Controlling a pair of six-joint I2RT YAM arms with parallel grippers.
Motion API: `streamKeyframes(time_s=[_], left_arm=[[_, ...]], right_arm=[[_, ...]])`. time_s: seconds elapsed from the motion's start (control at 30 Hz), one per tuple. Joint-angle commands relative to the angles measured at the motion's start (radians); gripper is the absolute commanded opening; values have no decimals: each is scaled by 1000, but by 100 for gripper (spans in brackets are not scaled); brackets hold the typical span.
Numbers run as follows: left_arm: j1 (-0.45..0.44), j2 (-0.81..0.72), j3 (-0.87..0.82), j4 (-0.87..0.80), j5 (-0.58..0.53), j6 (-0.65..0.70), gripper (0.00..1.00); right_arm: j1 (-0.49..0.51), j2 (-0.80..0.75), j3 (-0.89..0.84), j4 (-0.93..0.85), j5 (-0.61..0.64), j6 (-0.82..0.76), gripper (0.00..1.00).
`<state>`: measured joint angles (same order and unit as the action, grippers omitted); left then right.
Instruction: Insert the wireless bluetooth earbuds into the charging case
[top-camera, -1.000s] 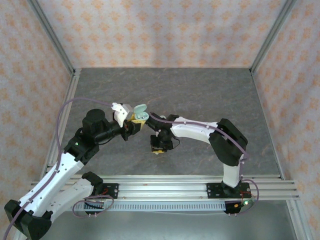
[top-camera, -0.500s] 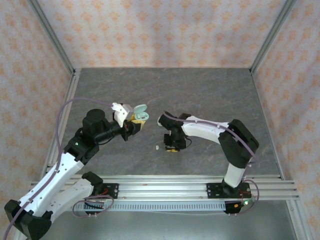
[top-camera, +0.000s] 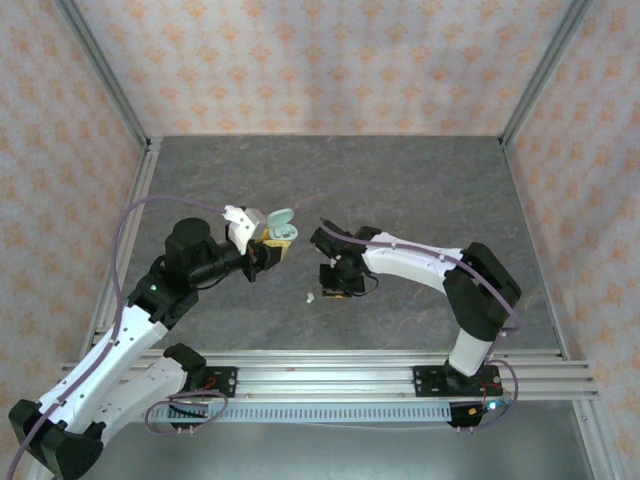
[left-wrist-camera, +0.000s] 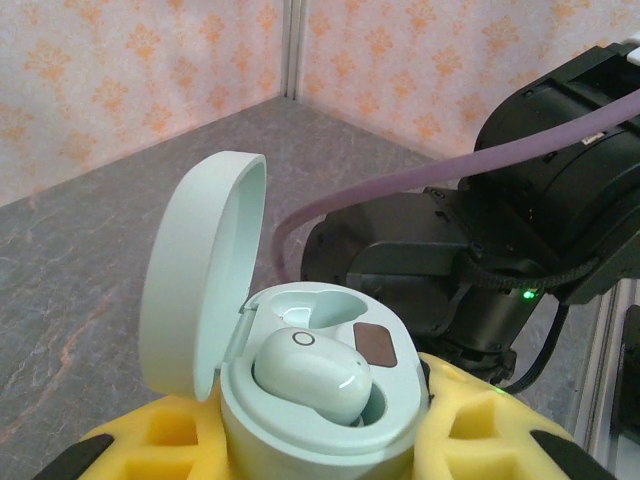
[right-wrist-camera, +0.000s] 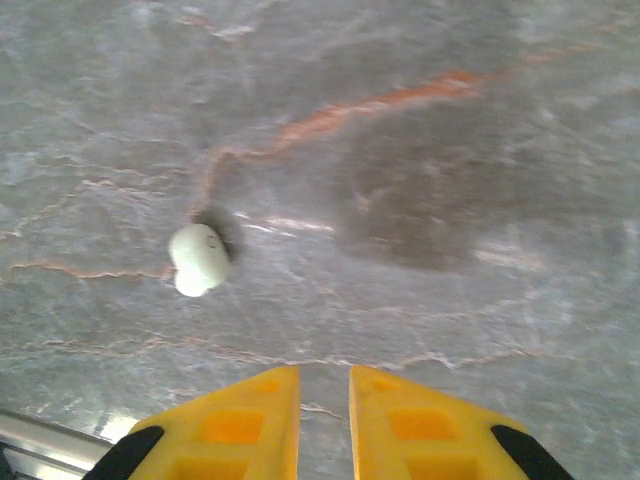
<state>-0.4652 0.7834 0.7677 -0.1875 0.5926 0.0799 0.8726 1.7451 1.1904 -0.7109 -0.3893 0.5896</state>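
My left gripper (top-camera: 268, 243) is shut on the pale mint charging case (left-wrist-camera: 320, 400), which it holds off the table between its yellow fingers (left-wrist-camera: 480, 430). The lid (left-wrist-camera: 200, 270) stands open to the left. One earbud (left-wrist-camera: 312, 372) rests in the near well; the far well (left-wrist-camera: 310, 305) is empty. Another earbud (top-camera: 310, 296) lies loose on the grey table, up and to the left of my right gripper (right-wrist-camera: 324, 385) in the right wrist view (right-wrist-camera: 198, 258). The right gripper (top-camera: 333, 290) hangs low over the table, its jaws a narrow gap apart with nothing between them.
The right arm's black wrist (left-wrist-camera: 520, 230) sits close behind the case. An aluminium rail (top-camera: 330, 375) runs along the near table edge. Patterned walls and frame posts (top-camera: 105, 75) close in the back and sides.
The right gripper pulled away from the case, swinging right then slightly back left. A loose earbud has appeared on the table beside it. The left arm and case have not moved.
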Motion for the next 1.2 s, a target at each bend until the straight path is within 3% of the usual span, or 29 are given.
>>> streamKeyframes(time_s=[0.0,0.47,1.17], left_arm=[[-9,-6,35,0,-17,15,22],[-9,-30,37,-34,-32,26,22],[-9,-53,27,-46,-39,32,22]], right_arm=[[14,52,50,27,-4,-44,21],[16,247,240,-32,-40,-132,27],[23,206,183,-24,-48,-76,29]])
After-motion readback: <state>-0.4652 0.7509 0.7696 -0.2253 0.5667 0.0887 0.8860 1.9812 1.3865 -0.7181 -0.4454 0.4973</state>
